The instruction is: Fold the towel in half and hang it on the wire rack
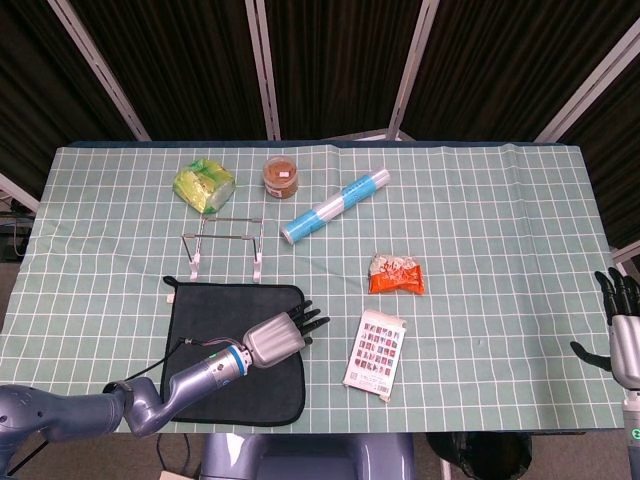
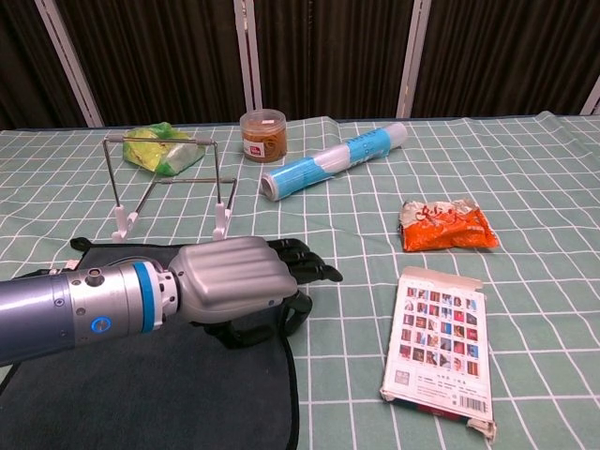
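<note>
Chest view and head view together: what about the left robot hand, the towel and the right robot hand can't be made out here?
- Left robot hand: whether it grips the towel; chest view, its own back hides the fingers' undersides.
- Towel's near edge: chest view, cut off by the bottom frame edge.
- Right robot hand: head view, cut by the right frame edge; absent from chest view.
- Print on the brown jar: too small.

One towel [image 1: 235, 345], one wire rack [image 1: 225, 245], two hands [image 1: 285, 335] [image 1: 622, 330], one jar [image 1: 281, 176], one roll [image 1: 335, 205], two snack bags [image 1: 204, 185] [image 1: 396, 273], one box [image 1: 376, 354] showing.
</note>
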Robot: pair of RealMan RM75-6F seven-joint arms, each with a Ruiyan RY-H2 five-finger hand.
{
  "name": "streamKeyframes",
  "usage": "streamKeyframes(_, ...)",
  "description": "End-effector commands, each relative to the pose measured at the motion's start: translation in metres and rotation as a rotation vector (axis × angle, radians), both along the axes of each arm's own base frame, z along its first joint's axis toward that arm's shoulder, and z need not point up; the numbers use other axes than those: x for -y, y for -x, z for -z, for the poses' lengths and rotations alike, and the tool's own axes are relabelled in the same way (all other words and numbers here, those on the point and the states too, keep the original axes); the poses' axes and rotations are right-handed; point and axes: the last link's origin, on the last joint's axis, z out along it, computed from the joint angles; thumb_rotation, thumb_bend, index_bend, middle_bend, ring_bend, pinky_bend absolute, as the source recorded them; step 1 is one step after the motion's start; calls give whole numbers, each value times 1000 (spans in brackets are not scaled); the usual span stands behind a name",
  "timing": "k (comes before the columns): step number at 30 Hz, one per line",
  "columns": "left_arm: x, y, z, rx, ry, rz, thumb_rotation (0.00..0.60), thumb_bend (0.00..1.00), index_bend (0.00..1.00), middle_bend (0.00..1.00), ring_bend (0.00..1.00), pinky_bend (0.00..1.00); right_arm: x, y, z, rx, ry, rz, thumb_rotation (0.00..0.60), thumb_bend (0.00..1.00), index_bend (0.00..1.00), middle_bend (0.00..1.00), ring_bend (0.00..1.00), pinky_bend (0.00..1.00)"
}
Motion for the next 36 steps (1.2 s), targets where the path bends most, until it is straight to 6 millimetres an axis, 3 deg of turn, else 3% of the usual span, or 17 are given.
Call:
streamKeyframes(1,0,0,0,-4,0,3,600,567,617,0,0,0,0,0,1,-1,-2,0,600,0,0,0,0,0)
streamKeyframes(15,0,0,-2,9,-13,-2,600,569,709,0,0,0,-1,-1,0,2,1,-2,600,0,0,0,0,0)
streamKeyframes(22,-2,2,-14,48,-27,-24,600,566,720,0,0,0,-1,-1,-1,5,0,-5,600,0,0,0,0,0)
streamKeyframes(36,9,53,-58,58,-59,-62,600,568,746,0,0,0,-2,-5,1,11,-7,-16,600,0,0,0,0,0)
